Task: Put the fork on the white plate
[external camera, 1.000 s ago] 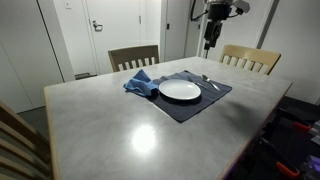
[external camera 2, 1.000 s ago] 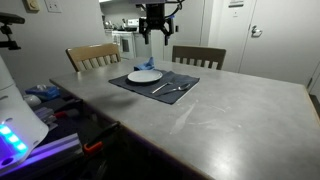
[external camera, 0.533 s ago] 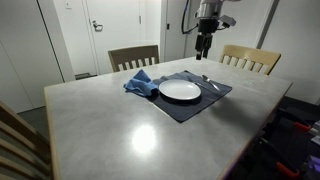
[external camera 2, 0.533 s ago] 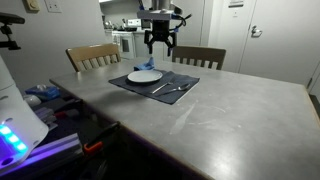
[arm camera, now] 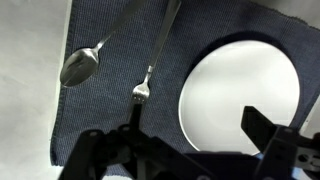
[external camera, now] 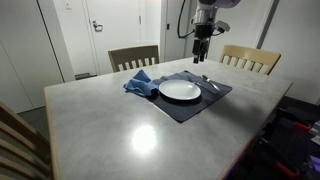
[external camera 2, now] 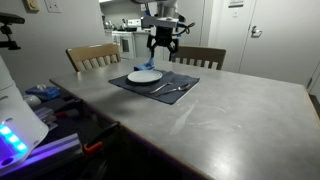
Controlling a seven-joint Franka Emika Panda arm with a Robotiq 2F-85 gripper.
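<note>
A silver fork (arm camera: 156, 58) lies on a dark blue placemat (arm camera: 100, 110), its tines pointing toward the near edge of the wrist view, with a spoon (arm camera: 82, 66) beside it. The round white plate (arm camera: 240, 95) is empty and sits next to the fork on the same mat. My gripper (arm camera: 195, 130) is open and empty, hanging well above the mat, with plate and fork below it. In both exterior views the gripper (external camera: 200, 50) (external camera 2: 161, 52) hovers above the plate (external camera: 180, 89) (external camera 2: 145, 76). The fork (external camera 2: 163, 89) lies just beside the plate.
A crumpled blue napkin (external camera: 141, 83) lies against the plate on the mat (external camera: 200, 103). The grey table (external camera: 130, 130) has wooden chairs (external camera: 133, 57) (external camera: 250, 58) at its far side. Lab gear (external camera 2: 45, 110) stands beside the table.
The gripper has dropped lower and shifted over the placemat, toward the plate and fork. The fork, spoon and plate have not moved.
</note>
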